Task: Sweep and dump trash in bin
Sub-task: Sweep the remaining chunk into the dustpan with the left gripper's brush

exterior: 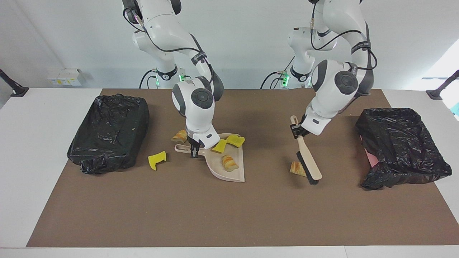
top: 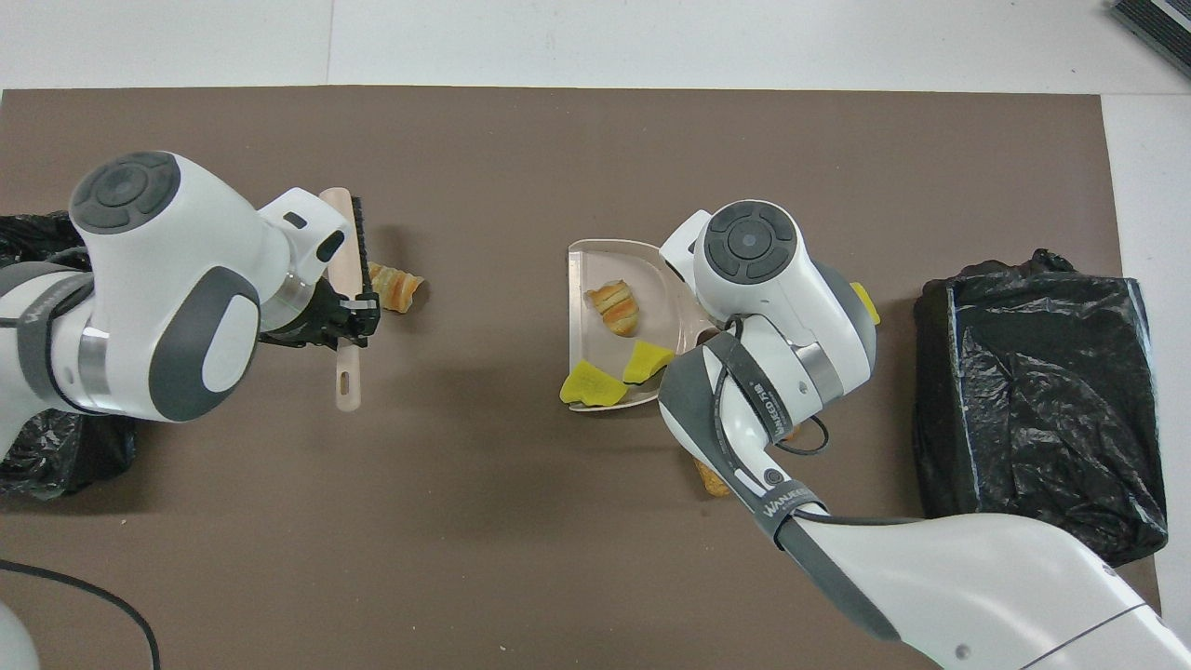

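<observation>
A: Where is the left gripper (exterior: 296,130)?
B: It is clamped on the handle of the brush (exterior: 308,164), over the brown mat toward the left arm's end of the surface (exterior: 405,98). The brush slants down, and its black bristles hover above a bread-like lump (exterior: 296,167) lying on the mat.

A: And the right gripper (exterior: 194,149)?
B: It is closed on the handle of the beige dustpan (exterior: 229,172), which lies flat near the middle of the mat.

A: What sits in the pan?
B: One tan-orange lump (exterior: 228,162) and two yellow foam scraps (exterior: 219,145), the scraps at the rim nearer the robots.

A: Anything loose?
B: Another lump (exterior: 179,135) lies just beside the pan handle, nearer the robots, and a yellow scrap (exterior: 157,159) lies between the pan and a black-lined bin (exterior: 107,132) at the right arm's end. A second lined bin (exterior: 400,147) stands at the left arm's end.
</observation>
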